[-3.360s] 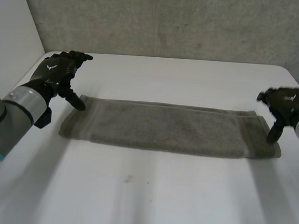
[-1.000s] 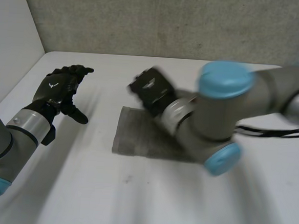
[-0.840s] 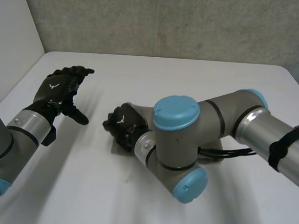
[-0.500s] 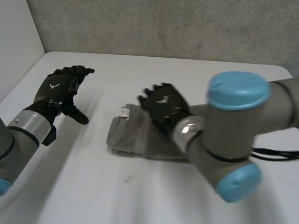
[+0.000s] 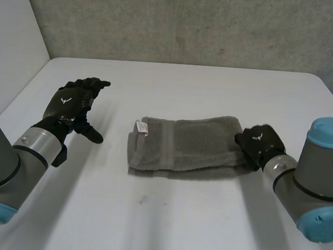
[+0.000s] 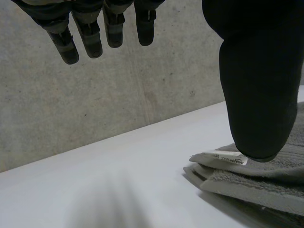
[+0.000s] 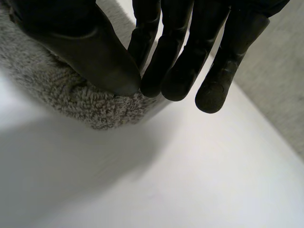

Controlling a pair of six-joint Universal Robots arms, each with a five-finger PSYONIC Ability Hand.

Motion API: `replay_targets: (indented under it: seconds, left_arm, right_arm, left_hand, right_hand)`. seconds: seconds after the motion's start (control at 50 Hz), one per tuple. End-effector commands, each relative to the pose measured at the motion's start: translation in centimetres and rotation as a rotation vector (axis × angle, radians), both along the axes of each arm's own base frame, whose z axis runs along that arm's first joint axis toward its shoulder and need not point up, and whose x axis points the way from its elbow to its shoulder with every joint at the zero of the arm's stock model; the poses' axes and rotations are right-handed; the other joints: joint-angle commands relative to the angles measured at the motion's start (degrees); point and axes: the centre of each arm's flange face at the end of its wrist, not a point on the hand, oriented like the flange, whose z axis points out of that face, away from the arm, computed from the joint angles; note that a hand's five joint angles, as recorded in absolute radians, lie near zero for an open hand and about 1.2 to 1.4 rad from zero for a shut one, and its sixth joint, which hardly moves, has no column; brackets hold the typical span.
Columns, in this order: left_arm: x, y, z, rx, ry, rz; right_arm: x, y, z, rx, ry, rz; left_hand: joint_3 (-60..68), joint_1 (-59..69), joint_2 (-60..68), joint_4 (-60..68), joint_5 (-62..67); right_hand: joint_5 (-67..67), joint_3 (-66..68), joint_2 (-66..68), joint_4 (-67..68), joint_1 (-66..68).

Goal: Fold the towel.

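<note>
A grey towel (image 5: 182,146) lies folded in a short thick stack at the middle of the white table (image 5: 165,222), a white label (image 5: 140,127) at its left end. My right hand (image 5: 259,144) sits at the towel's right, folded end. In the right wrist view its thumb meets its fingertips (image 7: 154,85) just over the towel's edge (image 7: 61,99), with no cloth seen between them. My left hand (image 5: 69,104) hovers open to the left of the towel, apart from it. Its own wrist view has its thumb (image 6: 256,85) in front of the label (image 6: 221,157) and the stacked layers (image 6: 247,185).
A concrete wall (image 5: 190,24) stands behind the table's far edge and a white wall (image 5: 13,34) runs along its left side. Bare table surface lies in front of the towel and at both sides.
My right arm swept to the left over the towel, then drew back to the right. The long towel now lies doubled to about half its length. My left hand barely shifted.
</note>
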Motion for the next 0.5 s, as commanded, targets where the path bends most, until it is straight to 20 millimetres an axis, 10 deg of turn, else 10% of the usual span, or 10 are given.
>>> replay_targets:
  seconds: [0.02,0.14,0.24,0.38,0.5]
  left_arm:
    - [0.0,0.1,0.4,-0.011,0.003,-0.001]
    - [-0.1,0.0,1.2,-0.035,0.01,-0.003]
    - [-0.3,-0.3,3.2,-0.099,0.026,-0.004]
    - [-1.1,-0.9,6.3,-0.154,0.088,-0.006]
    - [-1.7,-1.2,7.7,-0.095,0.156,0.032]
  right_arm:
    - [2.9,-0.6,3.1,-0.155,0.032,0.101]
    - [11.9,4.6,5.4,-0.306,-0.017,0.398]
    - [17.9,10.2,2.8,-0.302,-0.001,0.724]
    - [19.4,12.2,0.4,-0.171,0.052,0.806]
    - [18.1,10.1,4.4,-0.174,-0.015,0.616]
  left_hand:
    - [0.5,-0.04,0.58,0.59,-1.64]
    - [0.5,-0.04,0.58,0.59,-1.64]
    - [0.5,-0.04,0.58,0.59,-1.64]
    - [0.33,-0.21,0.41,0.42,-1.81]
    - [0.5,-0.04,0.58,0.59,-1.64]
  right_hand:
    - [3.04,3.38,3.36,3.17,5.96]
    - [3.04,3.38,3.36,3.17,5.96]
    - [3.04,3.38,3.36,3.17,5.96]
    - [3.04,3.38,3.36,3.17,5.96]
    - [-5.4,-5.05,-5.07,-5.26,-2.47]
